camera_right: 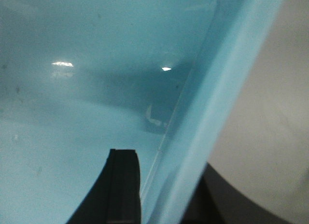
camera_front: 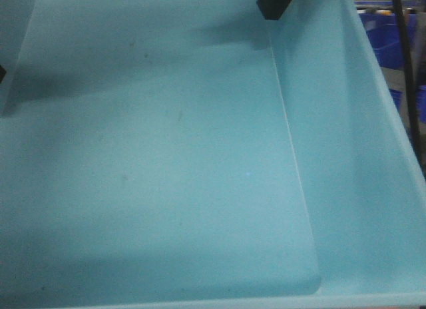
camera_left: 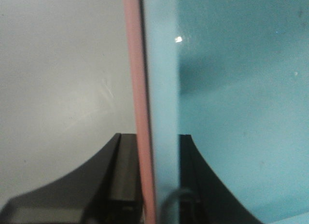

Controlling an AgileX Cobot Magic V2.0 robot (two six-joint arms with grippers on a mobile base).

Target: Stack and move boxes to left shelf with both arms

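The light teal box fills the front view, seen from above into its bare inside. In the left wrist view its wall lies against the pink box's rim, the teal one nested inside. My left gripper is shut on both walls, one black finger on each side. My right gripper is shut on the teal box's opposite wall, one finger inside the tub and the other outside. That inner finger shows at the top of the front view. The left shelf is out of view.
Dark royal-blue crates stand beyond the teal box's right wall. A thin black cable hangs down in front of them. A pale grey surface lies beyond the box walls in both wrist views.
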